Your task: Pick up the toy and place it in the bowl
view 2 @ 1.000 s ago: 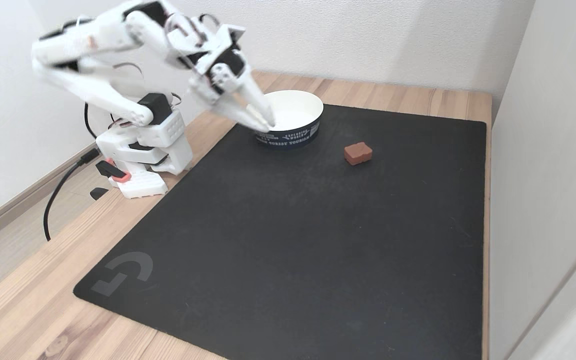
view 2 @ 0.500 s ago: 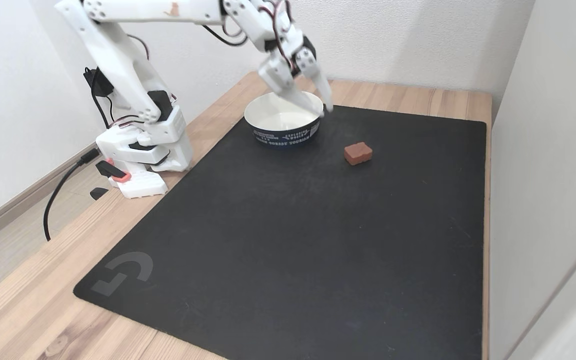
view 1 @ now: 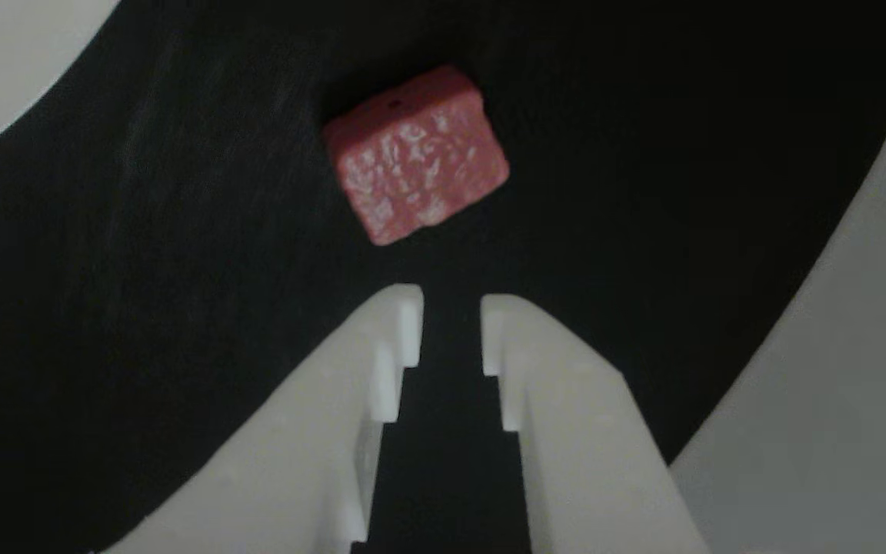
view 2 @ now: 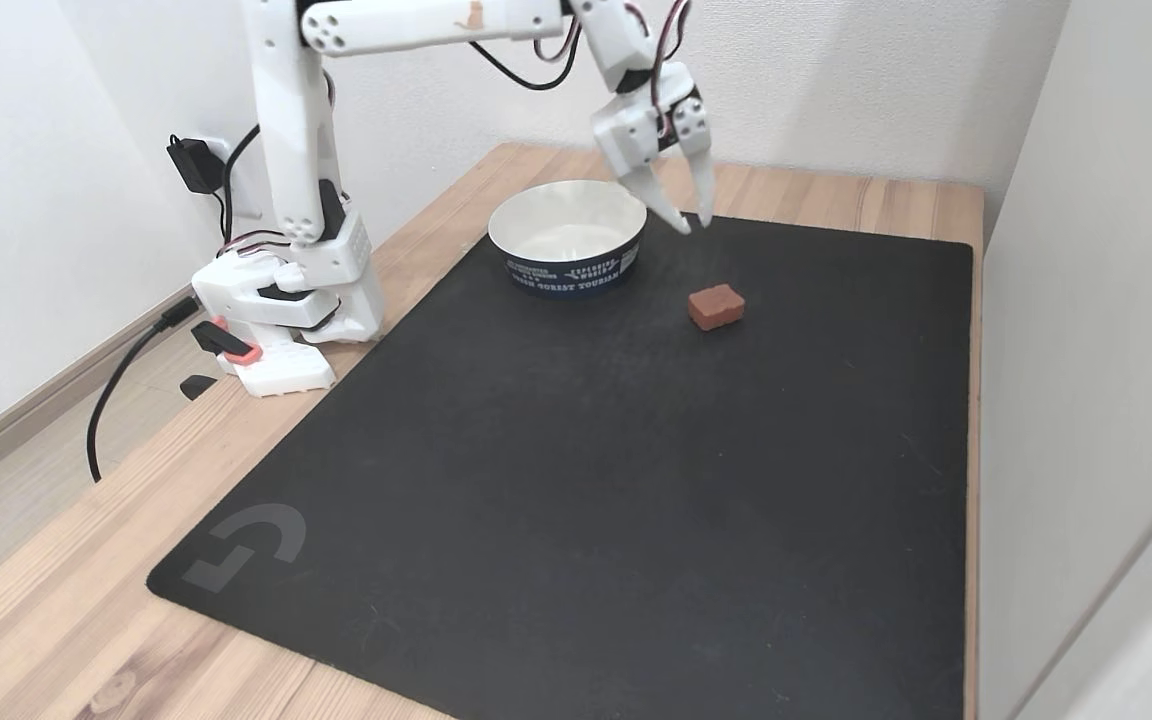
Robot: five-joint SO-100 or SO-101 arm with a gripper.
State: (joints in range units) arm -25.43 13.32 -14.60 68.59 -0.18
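The toy (view 2: 716, 306), a reddish-pink block, lies on the black mat to the right of the bowl (view 2: 566, 272), which is white inside with a dark blue printed wall. My gripper (view 2: 693, 225) hangs in the air just right of the bowl's rim, above and behind the toy, fingers pointing down and slightly apart with nothing between them. In the other view the toy (view 1: 420, 158) shows its white-speckled face and a small hole, a short way beyond my gripper (view 1: 451, 300), whose fingers stand a narrow gap apart.
The black mat (view 2: 576, 480) covers most of the wooden table (view 2: 836, 195). The arm's base (view 2: 281, 310) and its cables stand at the mat's left edge. A pale wall panel (view 2: 1096, 300) borders the table's right side.
The arm has swung right, carrying the gripper from the bowl's left rim, across the bowl, to the air just right of it. Toy and bowl have not moved.
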